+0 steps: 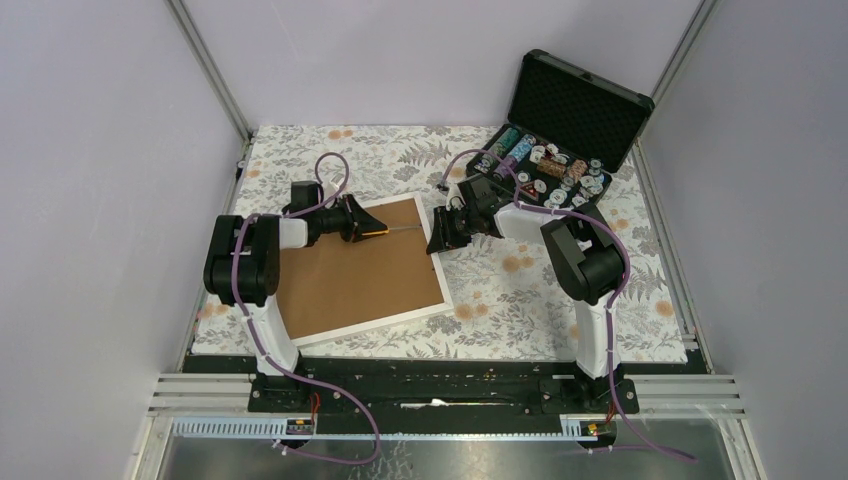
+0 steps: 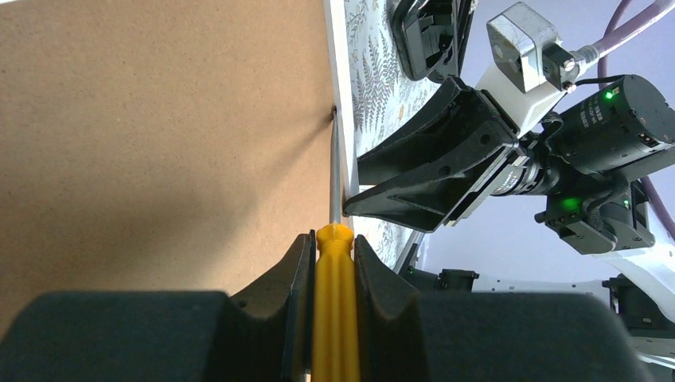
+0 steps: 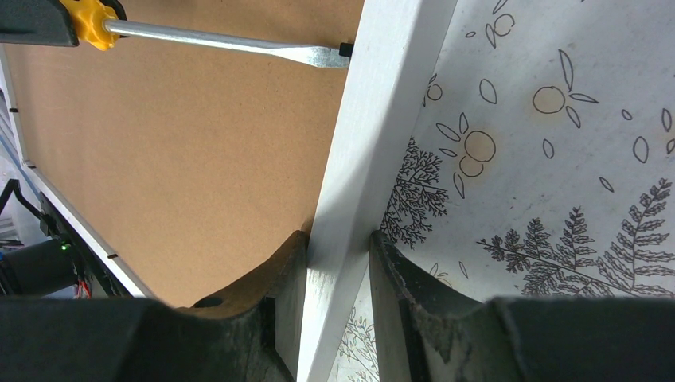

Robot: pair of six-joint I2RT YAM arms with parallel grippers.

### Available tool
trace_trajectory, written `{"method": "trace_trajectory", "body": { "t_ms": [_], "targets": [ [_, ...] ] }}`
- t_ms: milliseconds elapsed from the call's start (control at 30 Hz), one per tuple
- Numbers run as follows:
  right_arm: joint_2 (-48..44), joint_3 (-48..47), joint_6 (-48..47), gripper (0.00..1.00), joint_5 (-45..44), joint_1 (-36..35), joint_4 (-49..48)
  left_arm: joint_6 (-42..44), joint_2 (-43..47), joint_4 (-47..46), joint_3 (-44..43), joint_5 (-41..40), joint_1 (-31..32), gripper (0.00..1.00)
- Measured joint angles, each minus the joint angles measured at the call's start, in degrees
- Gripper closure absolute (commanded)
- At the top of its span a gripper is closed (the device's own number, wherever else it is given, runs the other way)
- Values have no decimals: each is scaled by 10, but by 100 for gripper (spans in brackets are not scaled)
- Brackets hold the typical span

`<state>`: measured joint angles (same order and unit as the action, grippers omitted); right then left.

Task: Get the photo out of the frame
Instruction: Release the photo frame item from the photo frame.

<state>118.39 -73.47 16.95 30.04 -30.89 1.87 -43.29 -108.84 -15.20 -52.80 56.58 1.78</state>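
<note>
The frame [image 1: 360,268] lies face down on the table, its brown fibreboard back up and a narrow white border round it. The photo is hidden under that back. My left gripper [image 2: 335,247] is shut on a yellow-handled screwdriver [image 2: 334,310], whose metal blade [image 3: 239,44] reaches across the back to a small black tab at the frame's right edge. My right gripper [image 3: 338,247] is shut on the frame's white right rail [image 3: 374,151], one finger on the brown back and the other on the tablecloth side. From above, the left gripper is over the back near the frame's far edge, and the right gripper is a little below the far right corner [image 1: 425,215].
An open black foam-lined case [image 1: 560,150] with poker chips stands at the back right. A floral tablecloth [image 1: 560,290] covers the table. Grey walls and metal rails close in the sides. The right arm's wrist and camera [image 2: 557,135] sit close beyond the frame edge.
</note>
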Motion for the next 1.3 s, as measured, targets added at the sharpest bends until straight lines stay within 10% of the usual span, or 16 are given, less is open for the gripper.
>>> {"method": "trace_trajectory", "body": {
  "t_ms": [1067, 1300],
  "targets": [
    [-5, -14, -22, 100, -54, 0, 22, 23, 36, 161, -115, -170, 108, 100],
    [-10, -12, -28, 56, -66, -2, 22, 48, 36, 207, -142, -192, 119, 100]
  ]
}}
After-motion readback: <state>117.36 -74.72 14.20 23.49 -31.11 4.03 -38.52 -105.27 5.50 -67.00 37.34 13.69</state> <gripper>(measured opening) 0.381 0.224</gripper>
